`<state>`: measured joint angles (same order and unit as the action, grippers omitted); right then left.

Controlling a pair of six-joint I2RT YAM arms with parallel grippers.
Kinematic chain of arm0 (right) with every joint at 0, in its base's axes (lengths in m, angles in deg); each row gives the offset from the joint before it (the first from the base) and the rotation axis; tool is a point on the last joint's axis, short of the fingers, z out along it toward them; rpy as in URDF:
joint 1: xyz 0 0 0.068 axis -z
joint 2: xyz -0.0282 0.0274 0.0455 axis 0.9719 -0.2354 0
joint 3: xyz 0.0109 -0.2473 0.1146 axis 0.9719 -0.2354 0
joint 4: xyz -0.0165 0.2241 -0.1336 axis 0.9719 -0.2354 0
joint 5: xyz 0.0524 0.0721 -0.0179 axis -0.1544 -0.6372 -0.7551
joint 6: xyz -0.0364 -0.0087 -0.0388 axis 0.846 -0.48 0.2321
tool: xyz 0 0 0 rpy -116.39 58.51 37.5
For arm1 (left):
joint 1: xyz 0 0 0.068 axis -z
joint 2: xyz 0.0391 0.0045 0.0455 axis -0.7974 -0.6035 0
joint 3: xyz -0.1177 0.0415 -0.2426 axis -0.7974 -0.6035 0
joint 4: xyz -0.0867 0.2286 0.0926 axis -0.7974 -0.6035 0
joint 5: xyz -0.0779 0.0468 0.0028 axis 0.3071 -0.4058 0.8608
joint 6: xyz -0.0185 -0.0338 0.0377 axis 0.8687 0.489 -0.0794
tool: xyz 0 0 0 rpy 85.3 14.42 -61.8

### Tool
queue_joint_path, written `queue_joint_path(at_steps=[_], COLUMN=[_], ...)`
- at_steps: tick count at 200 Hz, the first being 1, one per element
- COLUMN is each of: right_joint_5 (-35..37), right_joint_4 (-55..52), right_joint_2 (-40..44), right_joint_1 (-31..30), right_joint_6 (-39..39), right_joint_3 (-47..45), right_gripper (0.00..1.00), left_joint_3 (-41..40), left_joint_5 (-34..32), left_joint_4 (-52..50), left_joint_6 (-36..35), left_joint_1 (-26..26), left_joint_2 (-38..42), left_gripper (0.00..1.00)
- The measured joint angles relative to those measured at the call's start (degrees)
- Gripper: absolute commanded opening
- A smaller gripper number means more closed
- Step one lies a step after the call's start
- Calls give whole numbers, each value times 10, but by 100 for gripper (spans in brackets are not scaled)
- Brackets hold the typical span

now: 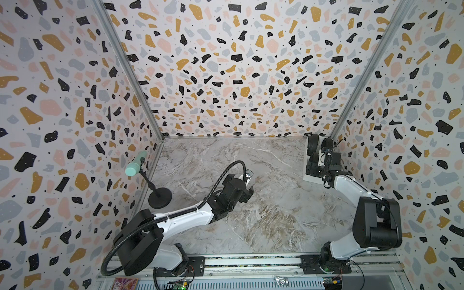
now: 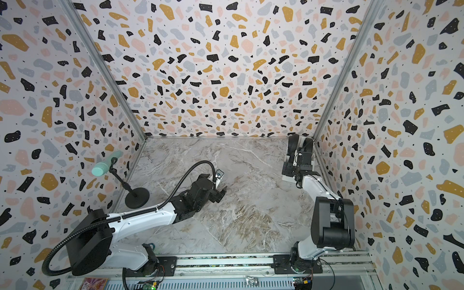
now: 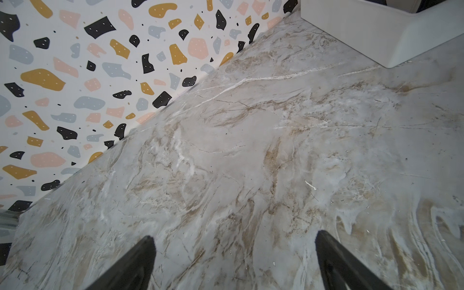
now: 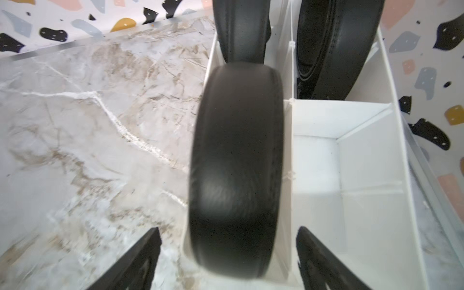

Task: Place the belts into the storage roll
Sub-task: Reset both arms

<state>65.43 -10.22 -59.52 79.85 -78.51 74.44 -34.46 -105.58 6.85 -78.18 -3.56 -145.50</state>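
The storage roll (image 4: 364,175), a white box split into cells, stands at the table's back right corner (image 1: 309,178). Three rolled black belts stand on edge in its cells. The nearest belt (image 4: 236,170) is blurred, a second (image 4: 241,32) sits in the cell behind it, and a third (image 4: 334,50) is in the cell beside that. My right gripper (image 4: 228,229) hovers open over the nearest belt, with a gap between the belt and each finger. My left gripper (image 3: 234,234) is open over bare marble mid-table (image 1: 247,193), holding nothing.
A mint-green cylinder (image 1: 135,165) on a black round-based stand (image 1: 160,198) sits at the left wall. A ribbed black cable hose (image 1: 238,163) arches over the left arm. Patterned walls close in three sides, and the right one runs just beside the box. A metal rail (image 1: 251,263) runs along the front.
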Motion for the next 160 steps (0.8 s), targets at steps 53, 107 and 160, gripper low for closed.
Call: queue_joint_path(at_steps=[53, 107, 160], right_joint_5=[-61, -45, -20], right_joint_4=[-64, 50, 287], right_joint_2=[132, 228, 161], right_joint_1=[-2, -92, -96], right_joint_6=[5, 47, 97], right_joint_3=[3, -152, -300], right_gripper=[99, 99, 99], left_joint_3=[-23, -92, -209], left_joint_5=[-1, -11, -5], left_joint_4=[-1, 17, 128], left_joint_6=[43, 55, 52], left_joint_1=[-92, -236, -358], left_joint_2=[84, 155, 149], left_gripper=[99, 100, 99])
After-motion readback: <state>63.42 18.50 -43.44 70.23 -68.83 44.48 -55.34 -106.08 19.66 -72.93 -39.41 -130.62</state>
